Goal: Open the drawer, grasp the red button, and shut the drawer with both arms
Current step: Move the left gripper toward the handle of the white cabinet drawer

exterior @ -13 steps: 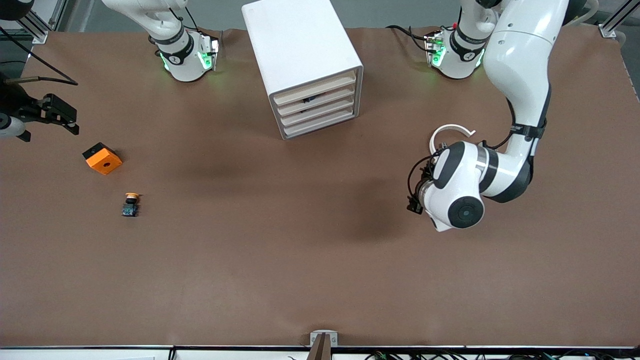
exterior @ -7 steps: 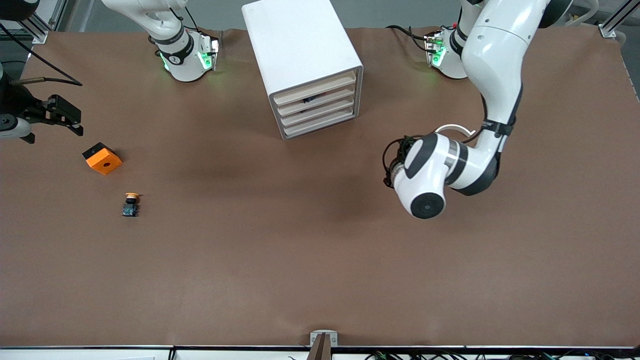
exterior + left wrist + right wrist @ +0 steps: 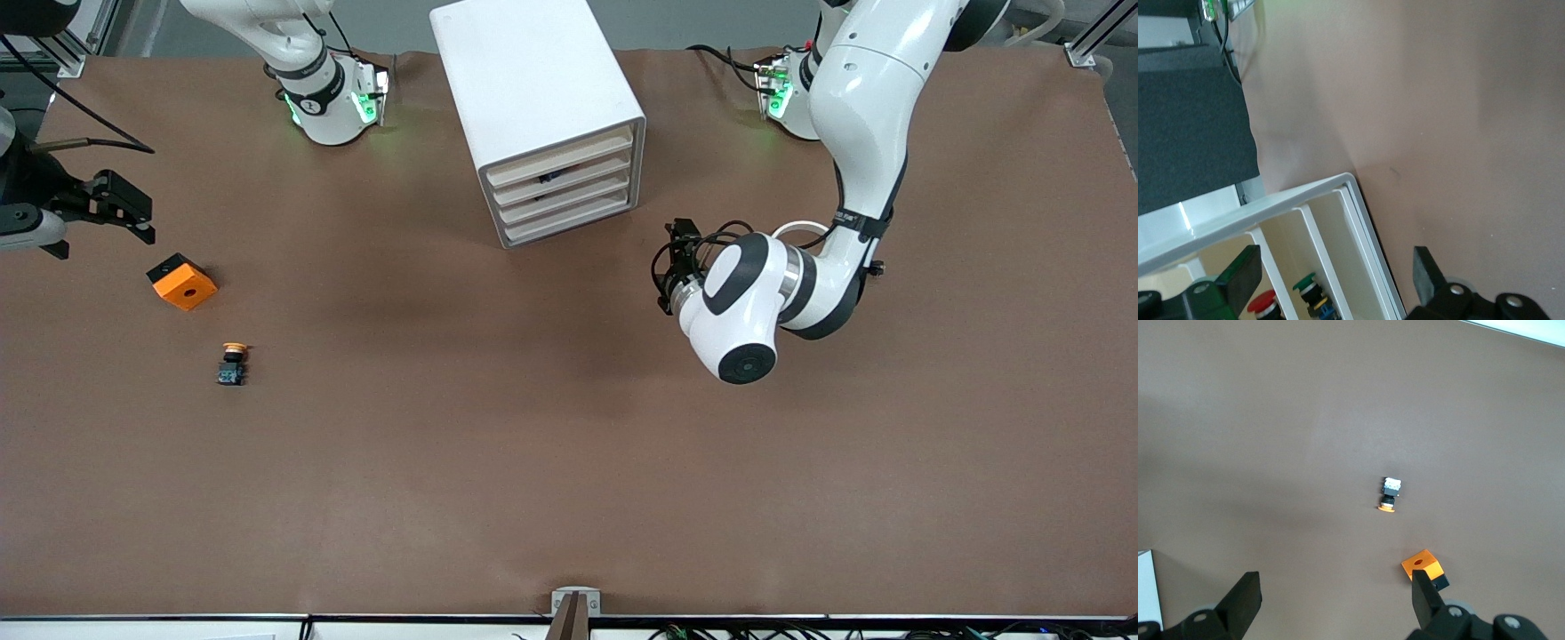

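Observation:
The white cabinet [image 3: 533, 98] stands at the robots' edge of the table, with four beige-edged drawers [image 3: 565, 188] all flush in its front. In the left wrist view the red-capped button [image 3: 1262, 302] shows inside a drawer [image 3: 1338, 253], beside a green-capped one [image 3: 1305, 283]. My left gripper [image 3: 673, 262] hovers low over the table in front of the cabinet, toward the left arm's end, and points at the drawers; it [image 3: 1335, 273] is open and holds nothing. My right gripper [image 3: 139, 217] hangs open and empty over the right arm's end of the table.
An orange square block [image 3: 182, 282] with a hole lies at the right arm's end, also seen as the block [image 3: 1423, 566] in the right wrist view. A yellow-orange-capped switch [image 3: 233, 364] lies nearer the front camera than the block.
The left arm has swung from the left arm's end toward the cabinet's front, turning its gripper to face the drawers. The right gripper has edged slightly over the table.

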Available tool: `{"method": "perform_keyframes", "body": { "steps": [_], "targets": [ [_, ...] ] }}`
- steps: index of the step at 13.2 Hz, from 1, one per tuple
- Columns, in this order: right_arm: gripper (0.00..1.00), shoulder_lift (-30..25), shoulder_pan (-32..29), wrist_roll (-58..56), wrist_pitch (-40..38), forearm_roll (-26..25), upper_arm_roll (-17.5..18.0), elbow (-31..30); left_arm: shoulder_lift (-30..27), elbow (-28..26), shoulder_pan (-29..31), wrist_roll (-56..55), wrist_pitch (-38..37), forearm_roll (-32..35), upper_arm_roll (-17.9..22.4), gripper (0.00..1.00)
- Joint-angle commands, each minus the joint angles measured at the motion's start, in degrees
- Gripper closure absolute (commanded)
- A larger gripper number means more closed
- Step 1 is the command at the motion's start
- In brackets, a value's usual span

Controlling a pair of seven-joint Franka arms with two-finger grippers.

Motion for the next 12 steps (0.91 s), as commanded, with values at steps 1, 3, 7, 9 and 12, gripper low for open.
{"method": "perform_keyframes", "body": {
  "steps": [1, 3, 7, 9, 12],
  "targets": [
    [0.0, 0.8, 0.9, 0.2, -0.4, 0.8, -0.4, 1.8, 1.4, 1.2, 0.4, -3.1, -1.3, -3.7, 0.4, 0.0],
    [0.0, 0.8, 1.1, 0.2, -0.4, 0.9, -0.4, 1.8, 3.4, 1.2, 0.3, -6.7, -1.3, -7.7, 0.5, 0.0],
    [0.0, 0.8, 1.7, 0.3, -0.4, 0.9, -0.4, 2.2, 4.8, 1.0, 0.2, -7.8, -1.3, -13.9, 0.5, 0.0],
    [0.0, 0.8, 1.9, 0.3, -0.4, 2.2, -0.4, 2.3, 5.8, 1.1, -0.2, -9.5, -1.3, -17.2, 0.4, 0.0],
    [0.0, 0.9, 2.1, 0.3, -0.4, 2.2, -0.4, 2.4, 7.2, 1.0, -0.3, -9.7, -1.3, -20.5, 0.1, 0.0]
  ]
}}
